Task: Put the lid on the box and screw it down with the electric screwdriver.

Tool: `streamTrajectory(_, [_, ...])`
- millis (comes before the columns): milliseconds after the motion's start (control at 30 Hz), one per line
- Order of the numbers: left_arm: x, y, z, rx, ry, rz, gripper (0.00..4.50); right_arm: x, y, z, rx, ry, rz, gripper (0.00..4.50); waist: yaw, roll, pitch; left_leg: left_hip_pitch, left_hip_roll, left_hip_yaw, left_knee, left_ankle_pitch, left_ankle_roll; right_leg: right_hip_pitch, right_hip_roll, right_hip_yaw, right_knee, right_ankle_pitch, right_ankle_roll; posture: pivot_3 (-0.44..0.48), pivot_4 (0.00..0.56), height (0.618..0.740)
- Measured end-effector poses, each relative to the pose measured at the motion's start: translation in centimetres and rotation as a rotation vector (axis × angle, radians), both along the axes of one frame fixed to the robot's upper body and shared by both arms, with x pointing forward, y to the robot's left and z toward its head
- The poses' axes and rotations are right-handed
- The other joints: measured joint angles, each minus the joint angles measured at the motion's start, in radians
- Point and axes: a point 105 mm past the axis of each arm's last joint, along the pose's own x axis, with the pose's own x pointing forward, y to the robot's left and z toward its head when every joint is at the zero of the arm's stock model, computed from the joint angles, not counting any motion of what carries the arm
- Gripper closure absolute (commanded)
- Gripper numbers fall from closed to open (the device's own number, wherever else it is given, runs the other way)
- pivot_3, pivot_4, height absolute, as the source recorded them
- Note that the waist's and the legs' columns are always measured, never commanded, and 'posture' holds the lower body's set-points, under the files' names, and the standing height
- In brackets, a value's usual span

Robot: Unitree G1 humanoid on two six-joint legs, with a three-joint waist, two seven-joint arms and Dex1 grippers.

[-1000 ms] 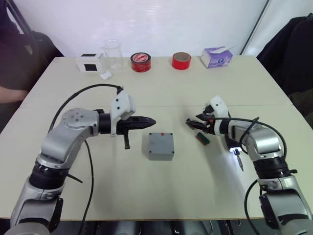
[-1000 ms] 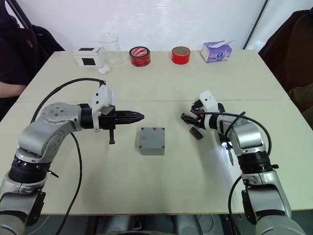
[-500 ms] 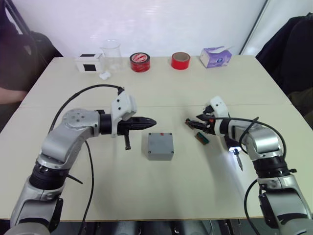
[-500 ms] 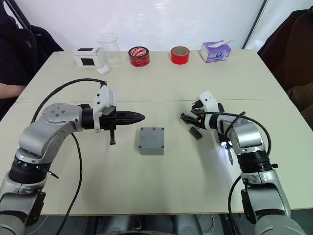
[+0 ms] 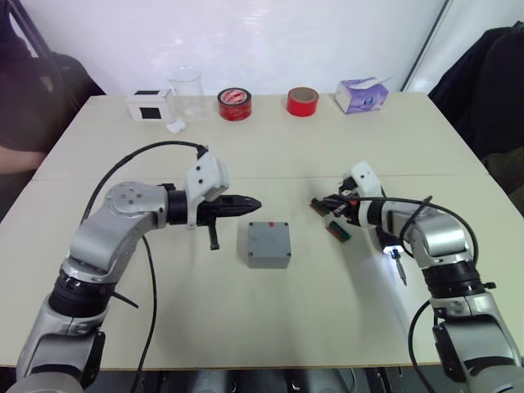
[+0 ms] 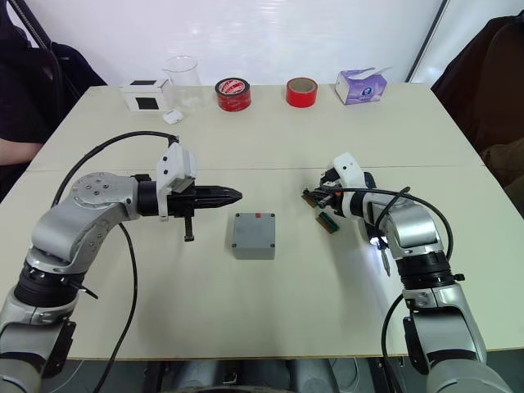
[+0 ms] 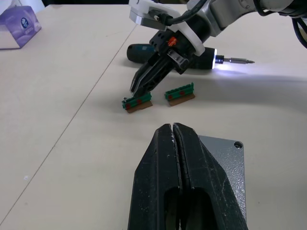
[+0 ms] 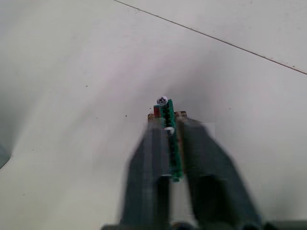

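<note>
The grey box (image 5: 269,261) stands mid-table with the flat grey lid (image 5: 268,239) lying on top of it; a corner screw hole of the lid (image 7: 234,144) shows in the left wrist view. My left gripper (image 5: 254,202) hovers shut and empty just behind the box's left side. The electric screwdriver (image 7: 146,49) lies on the table under my right forearm, its light on and its bit (image 5: 399,271) pointing toward the front edge. My right gripper (image 5: 322,205) is shut on a small green strip (image 8: 168,125) resting on the table, right of the box.
A second green strip (image 5: 338,231) lies just beside the held one. Along the far edge stand a white box with a black square (image 5: 151,106), a glass beaker (image 5: 187,92), two red tape rolls (image 5: 236,104) and a purple tissue box (image 5: 363,95).
My right gripper has closed on the green strip it stood open around. The left arm and the box have not moved.
</note>
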Motion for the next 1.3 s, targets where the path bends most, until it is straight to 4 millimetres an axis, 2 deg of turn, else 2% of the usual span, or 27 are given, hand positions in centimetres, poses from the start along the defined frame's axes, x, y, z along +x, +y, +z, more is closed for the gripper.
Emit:
streamTrajectory(400, [0.0, 0.0, 0.0, 0.001, -0.003, 0.003, 4.5, -0.3, 0.4, 0.3, -0.005, 0.005, 0.029, 4.45, 0.0, 0.0, 0.0, 0.0, 0.0, 0.0, 0.0, 0.0, 0.0, 0.0, 0.0, 0.0, 0.0, 0.0, 0.0, 0.0, 0.15, 0.74])
streamTrajectory(500, [0.0, 0.0, 0.0, 0.001, -0.003, 0.003, 4.5, -0.3, 0.8, 1.9, -0.003, -0.015, 0.045, 4.45, -0.001, 0.0, 0.0, 0.0, 0.0, 0.0, 0.0, 0.0, 0.0, 0.0, 0.0, 0.0, 0.0, 0.0, 0.0, 0.0, 0.15, 0.74])
streamTrajectory(600, [0.0, 0.0, 0.0, 0.001, -0.003, 0.003, 4.5, -0.4, 0.9, 4.4, -0.005, -0.072, 0.057, 4.45, 0.0, 0.0, 0.0, 0.0, 0.0, 0.0, 0.0, 0.0, 0.0, 0.0, 0.0, 0.0, 0.0, 0.0, 0.0, 0.0, 0.15, 0.74])
streamTrajectory(667, [0.0, 0.1, 0.0, 0.003, -0.001, 0.003, 4.5, -0.8, 1.1, 5.0, 0.003, -0.066, 0.074, 4.45, 0.0, 0.0, 0.0, 0.0, 0.0, 0.0, 0.0, 0.0, 0.0, 0.0, 0.0, 0.0, 0.0, 0.0, 0.0, 0.0, 0.15, 0.74])
streamTrajectory(867, [-0.4, 1.0, -1.1, 0.045, 0.033, 0.005, 4.5, -3.8, 3.6, 7.6, 0.001, -0.049, 0.237, 4.45, -0.002, 0.0, 0.0, 0.0, 0.0, 0.0, 0.0, 0.0, 0.0, 0.0, 0.0, 0.0, 0.0, 0.0, 0.0, 0.0, 0.15, 0.74])
streamTrajectory(1100, [-0.9, 1.8, -2.1, 0.079, 0.065, 0.01, 4.5, -6.7, 7.1, 7.2, -0.003, 0.009, 0.387, 4.45, 0.0, 0.0, 0.0, 0.0, 0.0, -0.001, 0.0, 0.0, 0.0, 0.0, -0.001, 0.0, 0.0, 0.0, 0.0, 0.0, 0.15, 0.74])
streamTrajectory(1300, [-0.9, 1.8, -2.0, 0.077, 0.059, 0.012, 4.5, -7.3, 8.3, 6.0, -0.049, 0.044, 0.42, 4.45, 0.001, 0.0, 0.0, 0.0, 0.0, -0.001, 0.0, 0.0, 0.0, 0.0, -0.001, 0.0, 0.0, 0.0, 0.0, 0.0, 0.15, 0.74])
